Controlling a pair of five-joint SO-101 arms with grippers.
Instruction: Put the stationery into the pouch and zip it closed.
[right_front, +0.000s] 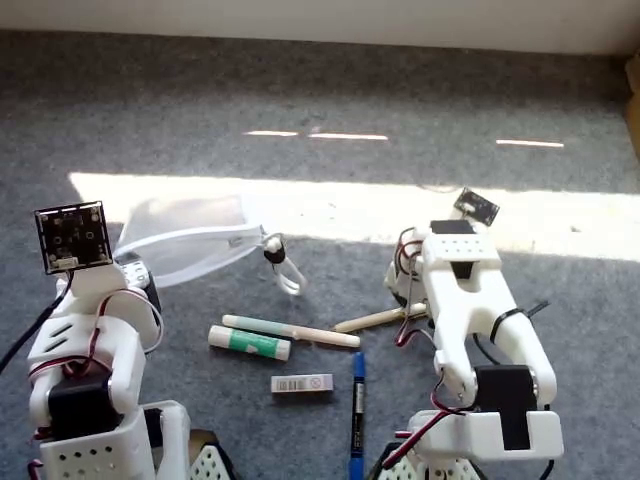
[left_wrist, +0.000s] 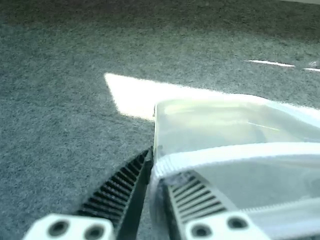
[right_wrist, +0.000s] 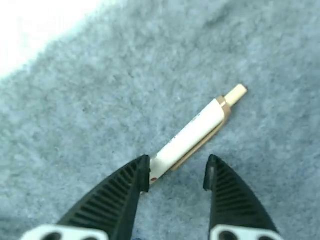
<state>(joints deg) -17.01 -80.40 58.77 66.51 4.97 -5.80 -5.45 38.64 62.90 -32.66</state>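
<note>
Cream pen (right_wrist: 192, 132) crosswise | right pincer (right_wrist: 178, 165) astride its end | left pincer (left_wrist: 159, 167) grips pouch (left_wrist: 235, 125)

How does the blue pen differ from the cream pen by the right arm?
The blue pen is dark and runs front to back; the cream pen is pale and lies nearly crosswise. The cream pen's end sits at the open right end effector; no end effector is near the blue pen. Both lie outside the pouch.

Pouch (right_front: 185, 245): clear, white zip, held up open, far left.
Cream pen (right_front: 378, 318): slanted, right of centre.
White pen (right_front: 290, 331), green stick (right_front: 249, 342): side by side, centre.
Eraser (right_front: 301, 384): white, nearer.
Blue pen (right_front: 357, 410): lying near-to-far, just right of eraser.
</note>
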